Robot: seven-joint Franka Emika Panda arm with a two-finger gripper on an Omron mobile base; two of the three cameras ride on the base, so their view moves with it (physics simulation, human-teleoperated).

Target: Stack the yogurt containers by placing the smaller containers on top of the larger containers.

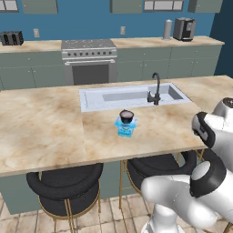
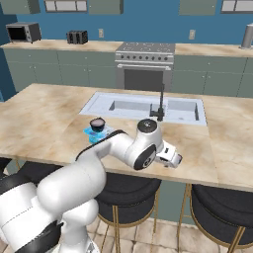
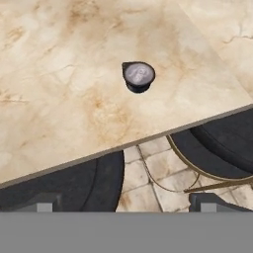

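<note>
Just in front of the sink [image 1: 104, 101], on its stool-facing side, the cup [image 1: 127, 115] sits on top of the tub [image 1: 125, 129], w/ the stack left of the faucet [image 1: 155, 89] and set back from the counter [image 1: 41, 132] edge. Gripper [image 3: 129, 203] hangs beyond that edge, further from the sink than the stack, fingers [image 3: 43, 205] spread wide and empty. Stacking isn't done yet, and the risk now is a knock: in the right base view the forearm passes close beside the stack, and a careless swing of the arm could clip the cup off the lid or shove both twd the sink. Cup is small, round, dark, w/ a pale whitish top and a small tab at the rim, narrower than the lid beneath; it looks upright, approx centred. Tub is squat, squarish, translucent light blue, brighter at the base; it prob slides easily on the smooth counter
</note>
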